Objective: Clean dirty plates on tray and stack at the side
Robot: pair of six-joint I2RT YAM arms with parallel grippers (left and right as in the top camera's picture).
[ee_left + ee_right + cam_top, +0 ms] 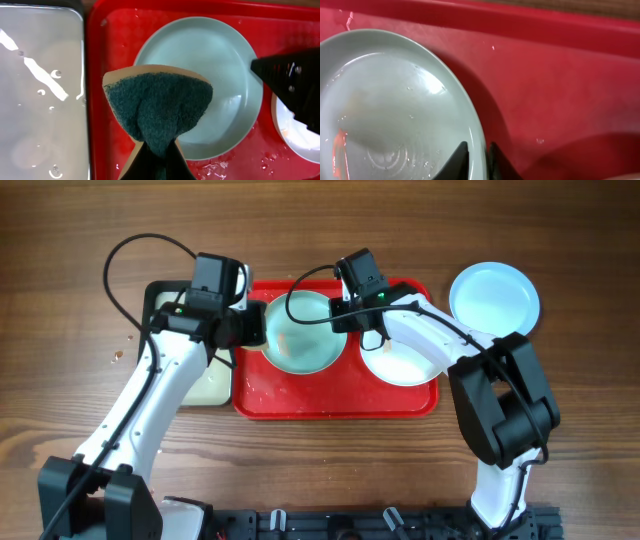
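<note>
The pale turquoise round plate [300, 345] is steadied for scrubbing: right gripper [477, 157] clamped on its 3 o'clock rim, left gripper [156, 160] squeezing a green-faced sponge [157, 102].

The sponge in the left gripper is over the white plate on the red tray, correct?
Not quite: the left wrist view shows the sponge in the left gripper over the pale turquoise plate on the red tray; the white plate sits beside it.
</note>
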